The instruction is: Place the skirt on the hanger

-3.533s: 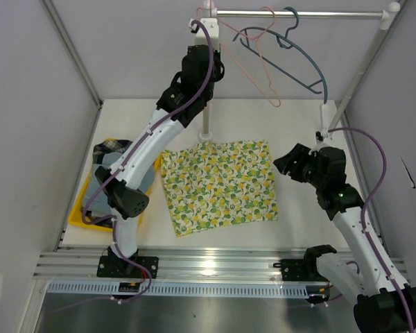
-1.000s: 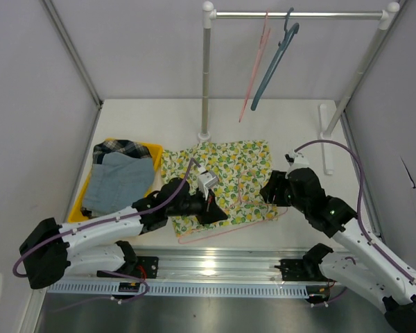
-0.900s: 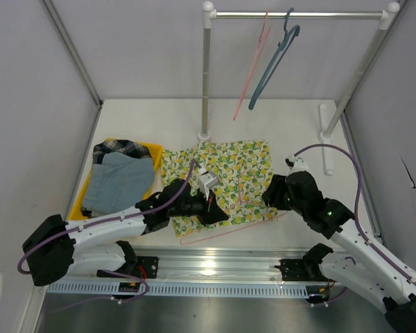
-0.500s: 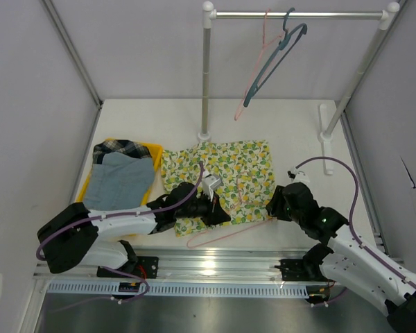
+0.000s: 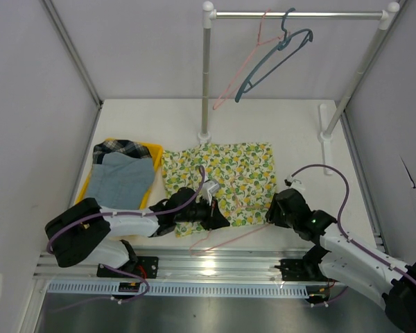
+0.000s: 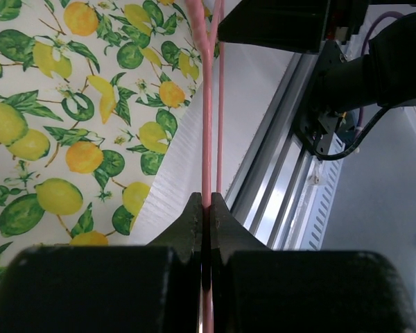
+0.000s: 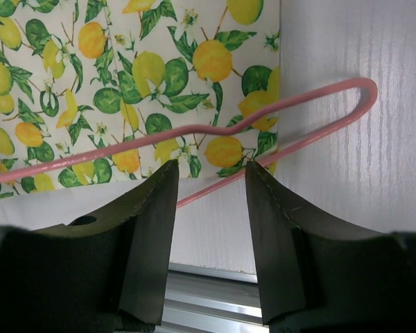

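The lemon-print skirt (image 5: 222, 177) lies flat mid-table; it also shows in the left wrist view (image 6: 76, 104) and the right wrist view (image 7: 125, 76). A pink wire hanger (image 5: 230, 236) lies across the skirt's near hem. My left gripper (image 5: 215, 218) is shut on the hanger's wire (image 6: 208, 125) at the skirt's near edge. My right gripper (image 5: 274, 211) is open, its fingers either side of the hanger's lower bar near its right bend (image 7: 364, 94), low over the table. A second pink hanger (image 5: 239, 76) hangs on the rail.
A blue-grey hanger (image 5: 274, 59) hangs on the rail (image 5: 298, 14) at the back, on white posts (image 5: 205, 76). A yellow tray (image 5: 83, 208) at the left holds a denim shirt (image 5: 121, 180) and a plaid shirt (image 5: 118, 147). The metal rail (image 5: 215, 263) runs along the near edge.
The left arm came down from the rail with a pink hanger and laid it on the skirt's near hem. Both grippers have drawn nearer. The hangers on the rail have swung.
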Motion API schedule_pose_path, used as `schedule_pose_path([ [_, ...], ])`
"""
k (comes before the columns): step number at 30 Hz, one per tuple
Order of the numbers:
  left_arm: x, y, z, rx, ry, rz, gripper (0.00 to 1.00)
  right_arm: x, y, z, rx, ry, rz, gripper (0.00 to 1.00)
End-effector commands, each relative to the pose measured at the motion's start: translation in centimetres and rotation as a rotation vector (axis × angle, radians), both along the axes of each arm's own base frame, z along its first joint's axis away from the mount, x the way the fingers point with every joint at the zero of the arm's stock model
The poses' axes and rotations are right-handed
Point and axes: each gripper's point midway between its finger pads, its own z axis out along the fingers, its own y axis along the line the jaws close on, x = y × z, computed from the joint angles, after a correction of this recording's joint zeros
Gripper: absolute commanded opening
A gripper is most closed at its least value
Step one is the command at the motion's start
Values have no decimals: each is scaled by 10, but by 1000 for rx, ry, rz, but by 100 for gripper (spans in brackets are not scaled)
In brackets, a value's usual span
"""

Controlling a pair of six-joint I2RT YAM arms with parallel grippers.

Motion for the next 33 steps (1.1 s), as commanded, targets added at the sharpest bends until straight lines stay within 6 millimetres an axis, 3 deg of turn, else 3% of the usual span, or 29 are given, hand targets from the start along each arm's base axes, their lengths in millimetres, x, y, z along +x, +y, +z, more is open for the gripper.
schedule_pose_path([
  [1, -10, -9, 13, -82, 8, -69, 0, 10, 4, 0, 18, -38, -29, 49],
  [6, -11, -12, 24, -156, 42, -93, 0, 11, 0, -3, -13, -35, -34, 50],
  [10, -10, -13, 15, -139, 68, -102, 0, 11, -4, -1, -28, -43, -38, 52],
  [16, -8, -12, 21, -201, 134, -109, 0, 9, -5, 3, -30, -42, -40, 54],
  [21, -4, -12, 9, -154, 156, -101, 0, 5, -5, -5, -48, -11, -48, 53],
  [30, 3, -9, -7, -87, 180, -77, 0, 5, -2, -20, -58, 14, -64, 63],
  [33, 6, -8, -11, -78, 182, -65, 0, 7, 3, -23, -60, 20, -56, 60],
])
